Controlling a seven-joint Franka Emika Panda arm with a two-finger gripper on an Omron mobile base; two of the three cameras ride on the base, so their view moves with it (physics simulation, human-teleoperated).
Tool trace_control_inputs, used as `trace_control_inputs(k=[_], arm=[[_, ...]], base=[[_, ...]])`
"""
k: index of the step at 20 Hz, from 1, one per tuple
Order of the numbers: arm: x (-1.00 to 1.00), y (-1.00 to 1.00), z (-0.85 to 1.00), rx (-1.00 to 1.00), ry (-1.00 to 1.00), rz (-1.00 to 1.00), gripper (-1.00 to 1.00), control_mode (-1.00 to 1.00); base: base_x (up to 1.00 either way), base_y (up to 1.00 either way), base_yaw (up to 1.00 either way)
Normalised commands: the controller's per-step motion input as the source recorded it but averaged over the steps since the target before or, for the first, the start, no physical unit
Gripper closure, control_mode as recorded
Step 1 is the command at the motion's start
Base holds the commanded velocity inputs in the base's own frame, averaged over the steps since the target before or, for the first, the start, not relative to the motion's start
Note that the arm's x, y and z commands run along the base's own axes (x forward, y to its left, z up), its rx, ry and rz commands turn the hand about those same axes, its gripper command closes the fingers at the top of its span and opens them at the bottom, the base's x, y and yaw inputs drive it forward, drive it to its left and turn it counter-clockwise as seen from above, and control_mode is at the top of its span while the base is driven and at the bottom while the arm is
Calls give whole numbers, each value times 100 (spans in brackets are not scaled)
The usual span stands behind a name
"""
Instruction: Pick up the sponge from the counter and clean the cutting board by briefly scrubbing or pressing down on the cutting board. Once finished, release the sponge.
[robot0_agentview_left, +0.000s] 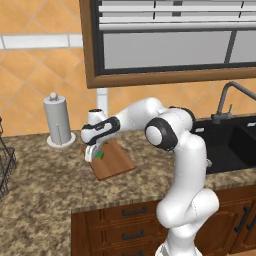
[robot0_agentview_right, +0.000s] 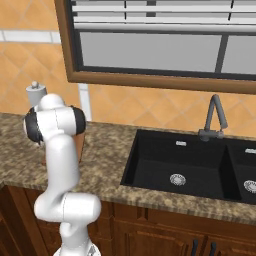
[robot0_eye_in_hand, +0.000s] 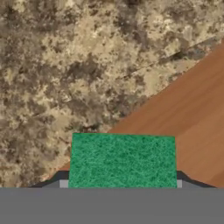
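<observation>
- Holding the sponge (robot0_eye_in_hand: 122, 160) between its jaws, your gripper (robot0_agentview_left: 93, 154) sits low over the cutting board (robot0_agentview_left: 114, 161), near its left edge beside bare counter (robot0_agentview_left: 45, 185).
- That grip seems meant for pressing it onto the wood.
- In the hand view, the sponge's long axis spans the fingers.

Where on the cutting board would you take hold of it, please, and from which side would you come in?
I would grip the cutting board by a long edge near the corner pointing toward the counter's front, coming in low from that side. It lies flat, so only its thin rim offers a pinch. The far end is taken up by the gripper with the sponge, and I cannot make out the slot handle.
</observation>
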Motion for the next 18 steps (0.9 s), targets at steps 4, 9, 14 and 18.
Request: trace_control_inputs(k=[4,9,14,18], arm=[[-43,79,0,-11,-8,1,100,-100],[-61,18,-16,-1,-14,-4,100,-100],[-54,-38,-6,0,0,-1,100,-100],[-17,-62,0,4,0,2,100,-100]], base=[[0,0,0],[0,0,0],[0,0,0],[0,0,0]])
